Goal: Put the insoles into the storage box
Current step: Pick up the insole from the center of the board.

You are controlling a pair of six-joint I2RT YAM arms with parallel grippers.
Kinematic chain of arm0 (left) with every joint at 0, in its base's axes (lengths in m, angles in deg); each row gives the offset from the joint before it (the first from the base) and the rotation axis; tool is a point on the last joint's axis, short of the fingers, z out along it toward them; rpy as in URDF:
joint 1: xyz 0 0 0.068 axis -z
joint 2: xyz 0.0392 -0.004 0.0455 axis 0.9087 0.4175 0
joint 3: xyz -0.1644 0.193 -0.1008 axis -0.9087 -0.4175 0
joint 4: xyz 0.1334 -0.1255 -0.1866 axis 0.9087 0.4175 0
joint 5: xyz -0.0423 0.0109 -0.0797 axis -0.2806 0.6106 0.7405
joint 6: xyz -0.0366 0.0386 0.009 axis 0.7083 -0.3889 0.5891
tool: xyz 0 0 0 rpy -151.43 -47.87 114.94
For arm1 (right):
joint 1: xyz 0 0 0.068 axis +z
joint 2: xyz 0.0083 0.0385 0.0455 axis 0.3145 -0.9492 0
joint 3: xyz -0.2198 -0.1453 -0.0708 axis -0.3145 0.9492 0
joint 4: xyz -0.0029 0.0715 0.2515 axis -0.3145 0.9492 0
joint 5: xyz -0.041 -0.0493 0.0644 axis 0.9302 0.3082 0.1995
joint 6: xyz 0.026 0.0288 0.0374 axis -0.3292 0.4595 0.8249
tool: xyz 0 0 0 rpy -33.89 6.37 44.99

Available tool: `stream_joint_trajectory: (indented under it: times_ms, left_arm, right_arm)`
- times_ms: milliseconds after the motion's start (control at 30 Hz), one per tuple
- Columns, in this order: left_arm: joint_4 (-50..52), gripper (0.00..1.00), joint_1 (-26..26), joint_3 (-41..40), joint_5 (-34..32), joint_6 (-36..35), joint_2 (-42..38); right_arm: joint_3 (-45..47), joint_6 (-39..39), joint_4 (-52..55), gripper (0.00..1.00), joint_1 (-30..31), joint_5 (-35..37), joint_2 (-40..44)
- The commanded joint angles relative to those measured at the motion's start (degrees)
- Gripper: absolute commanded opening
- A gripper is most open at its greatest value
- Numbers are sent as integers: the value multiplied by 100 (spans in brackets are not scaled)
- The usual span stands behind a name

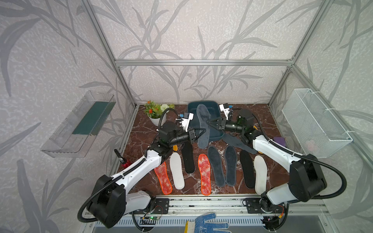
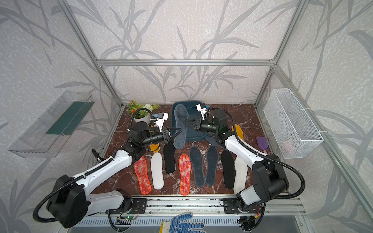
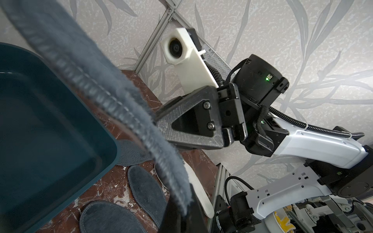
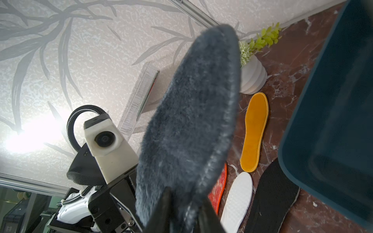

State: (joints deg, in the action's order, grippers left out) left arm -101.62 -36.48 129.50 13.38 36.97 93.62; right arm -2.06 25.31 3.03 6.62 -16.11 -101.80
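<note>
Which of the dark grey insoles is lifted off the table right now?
The fluffy grey insole, held by the left gripper above the storage box, with the right gripper closing on it. The other grey ones lie flat on the table.

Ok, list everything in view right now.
storage box: 1, teal, back centre
fluffy insole: 1, grey, held over the box
red-orange insoles: 2, front
white insoles: 2, front
black insoles: 2, front
felt insoles: 3, dark grey, two front, one beside box
yellow insoles: 2, mustard, partly under arms
potted plant: 1, green, back left
shelf: 1, clear, left wall
wire basket: 1, white, right wall
glove: 1, blue-dotted, front edge
purple tool: 1, right side
red object: 1, left side
left claw: shut on fluffy insole
right claw: closing on fluffy insole
</note>
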Motion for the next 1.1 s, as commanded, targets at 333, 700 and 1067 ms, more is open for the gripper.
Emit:
stream_joint_trajectory:
  times_ms: [333, 700, 1067]
  left_arm:
    - [806, 67, -198, 294, -327, -170, 251]
    - [3401, 99, -353, 520, -3303, -1200, -975]
    - [4970, 99, -353, 509, -5973, -1369, -1981]
  right_arm:
    - [-253, -51, 556, 0, -214, 197, 48]
    - [-1554, -1666, 2952, 0, -544, 596, -360]
    - [-3258, -2035, 3946, 0, 178, 1595, -1861]
